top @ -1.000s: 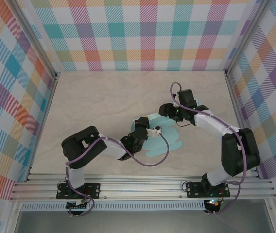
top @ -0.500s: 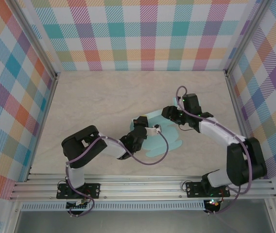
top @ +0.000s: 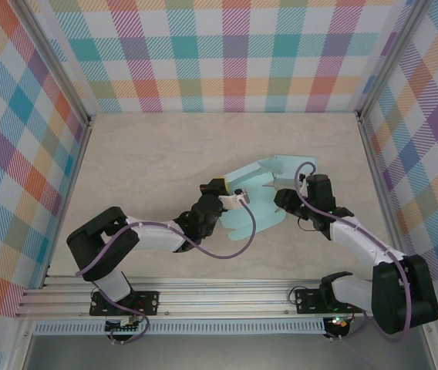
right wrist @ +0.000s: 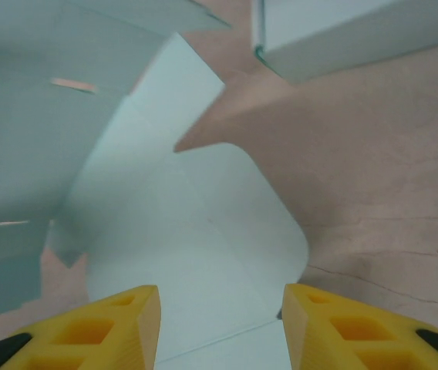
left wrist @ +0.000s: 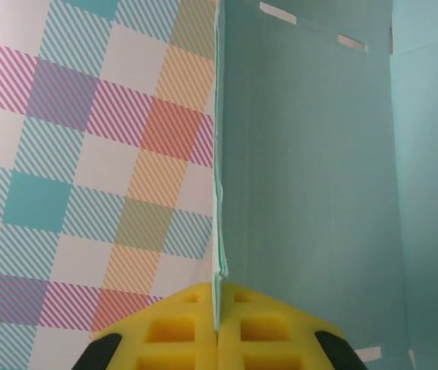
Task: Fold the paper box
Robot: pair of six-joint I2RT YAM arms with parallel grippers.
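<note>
Task thing: paper box [top: 259, 202], a pale teal die-cut blank, a little right of the middle of the worktop [top: 149, 162] and clear of all its edges.
Box form: one panel lifted and curling up toward the far edge. Another section, at the far right, also stands up with folded walls. The rest lies low or flat on the worktop.
Left gripper [left wrist: 219, 312]: yellow pads pressed together on the thin edge of a raised panel, at the box's left side. In the overhead view the left gripper [top: 228, 199] is at that same edge.
Right gripper [right wrist: 219, 308]: fingers apart with nothing between them, poised over a rounded flap [right wrist: 227, 223] that lies flat on the worktop. In the overhead view the right gripper [top: 284, 202] is at the box's right side.
Done, as judged: early stage. One wall is raised and held, another stands up at the far right, and crease lines show on the panel in the left wrist view.
Left, as judged: some walls are still to be stood up. The rounded flap is not folded. The small slots [left wrist: 278, 11] along the panel's edge are empty, so no tab is locked in yet. No closed box shape so far.
Writing and brands: none legible; the card is plain teal on every face that shows.
Surroundings: plaid walls [top: 234, 54] in pastel checks, with no text on them.
</note>
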